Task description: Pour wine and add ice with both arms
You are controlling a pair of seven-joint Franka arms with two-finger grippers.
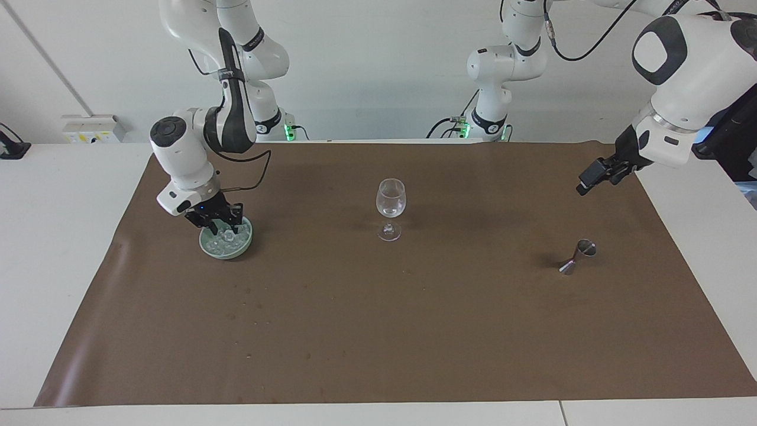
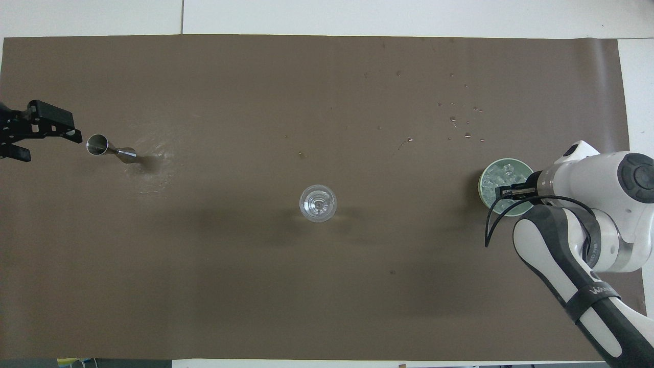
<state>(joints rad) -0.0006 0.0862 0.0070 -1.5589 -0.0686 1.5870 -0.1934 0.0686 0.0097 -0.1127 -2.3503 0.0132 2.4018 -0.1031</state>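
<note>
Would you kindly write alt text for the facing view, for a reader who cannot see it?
The right gripper reaches into a green bowl of ice at the right arm's end of a brown mat. An upright wine glass stands mid-mat, and the left gripper hangs open over the mat above an upright metal jigger.

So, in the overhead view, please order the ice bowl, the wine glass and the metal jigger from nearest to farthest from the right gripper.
1. ice bowl, directly under the right gripper.
2. wine glass, mid-table.
3. metal jigger, standing at the left arm's end.
</note>
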